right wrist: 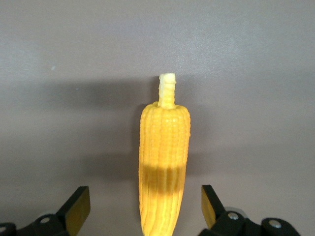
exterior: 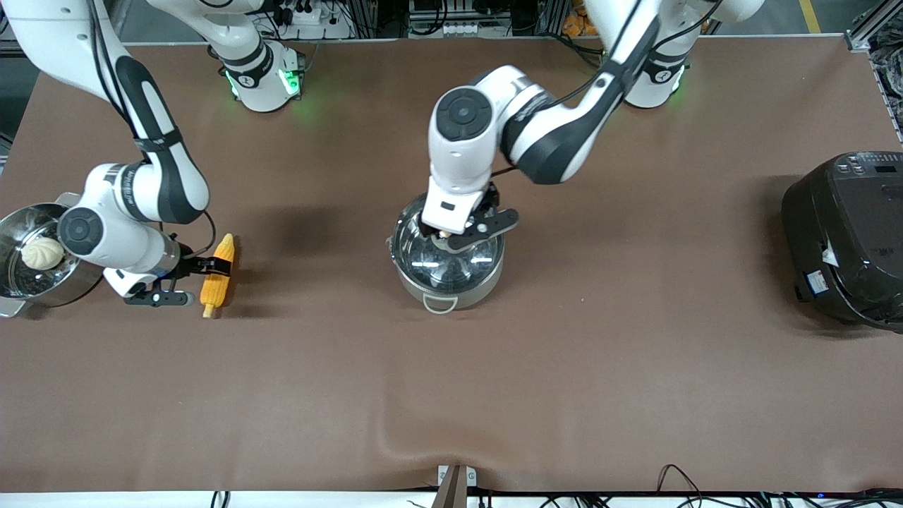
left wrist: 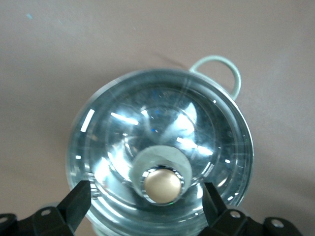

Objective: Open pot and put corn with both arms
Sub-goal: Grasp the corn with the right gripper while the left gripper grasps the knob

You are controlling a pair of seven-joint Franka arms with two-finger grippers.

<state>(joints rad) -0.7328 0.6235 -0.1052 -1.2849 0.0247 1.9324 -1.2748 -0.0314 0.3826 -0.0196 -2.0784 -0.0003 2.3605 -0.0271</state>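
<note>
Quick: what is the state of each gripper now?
Left gripper: open, fingers either side of the lid knob, holding nothing.
Right gripper: open, astride the corn, holding nothing.

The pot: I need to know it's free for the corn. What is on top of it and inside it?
The glass lid with its copper knob sits on the pot; the open left gripper straddles the knob. Through the glass only reflections show, no contents.
</note>
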